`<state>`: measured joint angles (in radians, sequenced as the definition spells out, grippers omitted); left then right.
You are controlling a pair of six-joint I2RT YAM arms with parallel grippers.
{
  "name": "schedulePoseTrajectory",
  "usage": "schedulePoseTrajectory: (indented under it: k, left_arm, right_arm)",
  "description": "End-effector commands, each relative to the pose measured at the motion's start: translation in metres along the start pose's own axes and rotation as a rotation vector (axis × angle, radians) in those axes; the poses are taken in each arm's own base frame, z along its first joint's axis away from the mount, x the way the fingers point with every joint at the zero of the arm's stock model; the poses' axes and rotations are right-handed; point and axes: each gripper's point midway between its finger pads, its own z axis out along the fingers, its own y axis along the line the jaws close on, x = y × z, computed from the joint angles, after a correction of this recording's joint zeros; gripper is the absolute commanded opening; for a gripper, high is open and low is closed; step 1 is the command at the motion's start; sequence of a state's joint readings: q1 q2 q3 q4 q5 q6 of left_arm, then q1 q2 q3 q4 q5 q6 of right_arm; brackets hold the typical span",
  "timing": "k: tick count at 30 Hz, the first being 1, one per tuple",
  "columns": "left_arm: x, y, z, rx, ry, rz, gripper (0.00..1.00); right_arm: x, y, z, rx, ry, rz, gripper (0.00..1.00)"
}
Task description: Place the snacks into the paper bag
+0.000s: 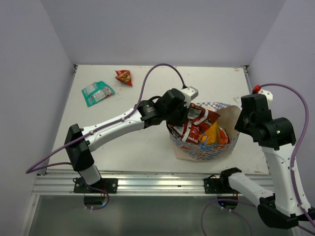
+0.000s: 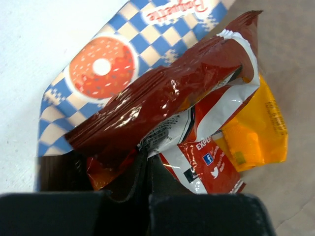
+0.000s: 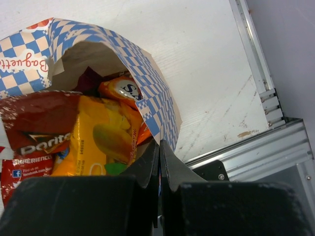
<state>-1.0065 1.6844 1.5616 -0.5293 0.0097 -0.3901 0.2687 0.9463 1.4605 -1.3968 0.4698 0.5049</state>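
Note:
The paper bag (image 1: 216,150), tan-brown inside and blue-checked outside, lies near the right arm with its mouth facing up and back. Several snacks sit in it, among them a yellow-orange packet (image 3: 101,140) and a red Doritos bag (image 3: 39,128). My left gripper (image 1: 183,118) is over the bag's mouth, shut on the edge of a red-and-silver chip bag (image 2: 167,98). An orange-yellow packet (image 2: 258,130) lies under it. My right gripper (image 3: 159,146) is shut on the paper bag's rim (image 3: 147,69) at its right side. A teal packet (image 1: 97,93) and a small red packet (image 1: 124,77) lie on the table at the far left.
The white table (image 1: 147,147) ends in a metal rail (image 1: 157,183) along the near edge and grey walls on the other three sides. Purple cables loop above both arms.

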Motion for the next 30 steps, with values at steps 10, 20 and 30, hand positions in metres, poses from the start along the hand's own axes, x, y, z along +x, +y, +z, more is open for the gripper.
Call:
schedulePoseTrajectory:
  k: [10,20,30]
  left_arm:
    - [0.028,-0.091,-0.007,0.199,0.126,0.405,0.0]
    - [-0.049,-0.055,-0.03,-0.116,-0.123,0.369,1.0]
    - [-0.219,0.169,-0.179,-0.789,-0.587,-0.012,1.0]
  right_arm:
    - [0.029,-0.028,-0.018,0.066,0.112,-0.068,0.0]
    - [0.026,-0.028,-0.017,0.073,0.11,-0.086,0.0]
    - [0.023,-0.027,-0.018,0.073,0.106,-0.091,0.0]
